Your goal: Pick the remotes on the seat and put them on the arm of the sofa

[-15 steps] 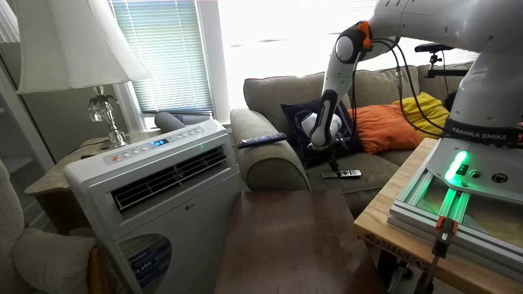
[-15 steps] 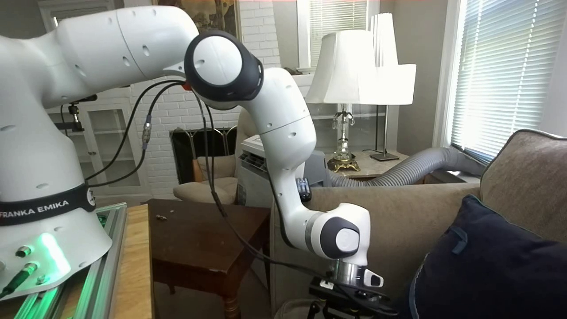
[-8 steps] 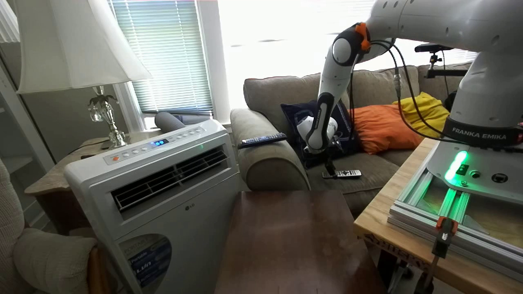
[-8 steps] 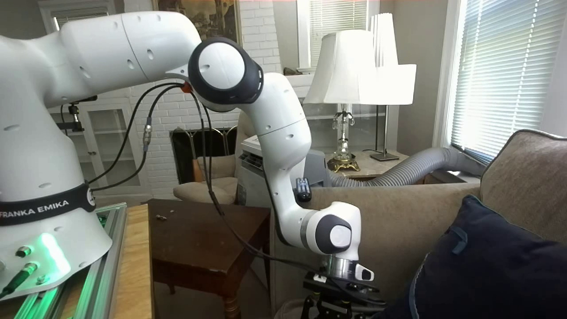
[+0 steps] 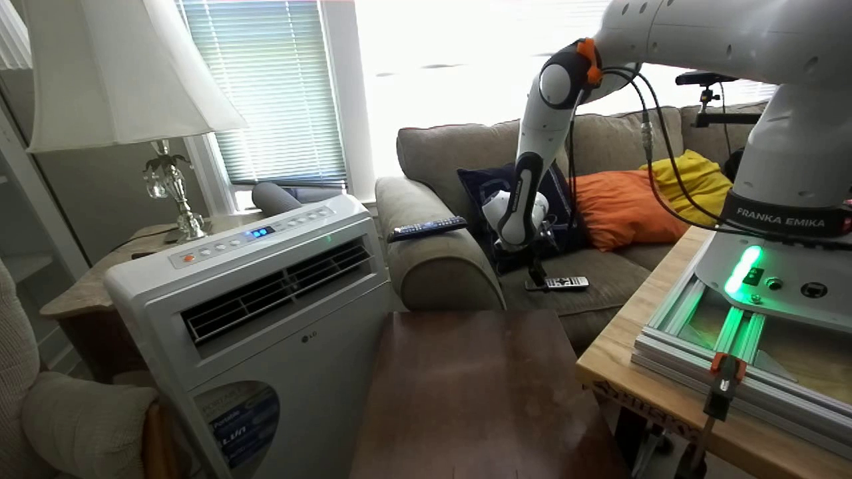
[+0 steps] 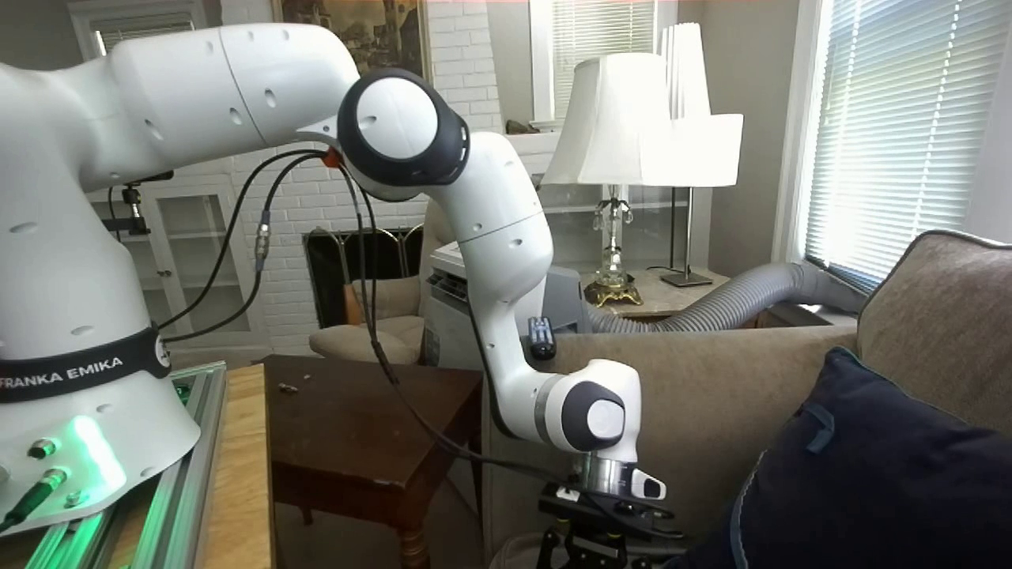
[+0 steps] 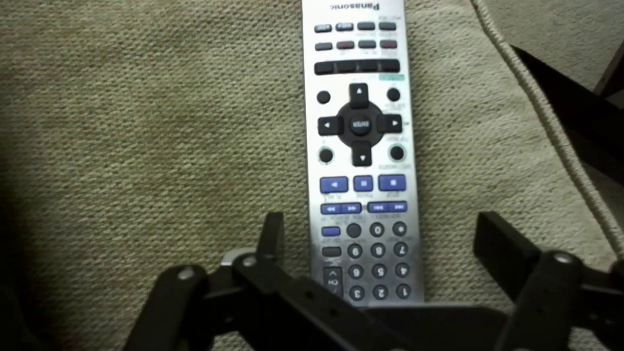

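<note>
The black two-fingered tool (image 7: 379,226) points down over the wide, flat, grey-beige woven fabric seat (image 7: 161,112), its fingers (image 7: 504,256) spread well apart with nothing gripped between them. In the wrist view a slim, flat, silver-grey rectangular remote (image 7: 361,126) with black and blue buttons lies on the seat, its number-key end between those fingers and a gap showing on either side; its Panasonic-marked end stretches away from the tool. Whether the fingertips touch the fabric, I cannot tell. Above the tool is the white, jointed, smooth-cased robot arm (image 6: 506,229). Near the tool in both exterior views sits a large navy fabric pillow (image 6: 877,482). On the left of the tool in an exterior view, and higher than it, stands the thick, rounded, grey-beige padded arm of the sofa (image 5: 446,273), with a dark, slim, many-buttoned rectangular remote (image 5: 428,228) lying across its top. On the opposite side of the tool, farther along the sofa, are a crumpled orange fabric pillow (image 5: 626,207) and, past it, a bright yellow cloth (image 5: 712,179). In front of the seat, nearer that camera than the tool, is a dark brown, polished wooden tabletop (image 5: 479,386); a boxy white plastic air conditioner (image 5: 313,372) stands well apart from the tool, past the arm of the sofa.
</note>
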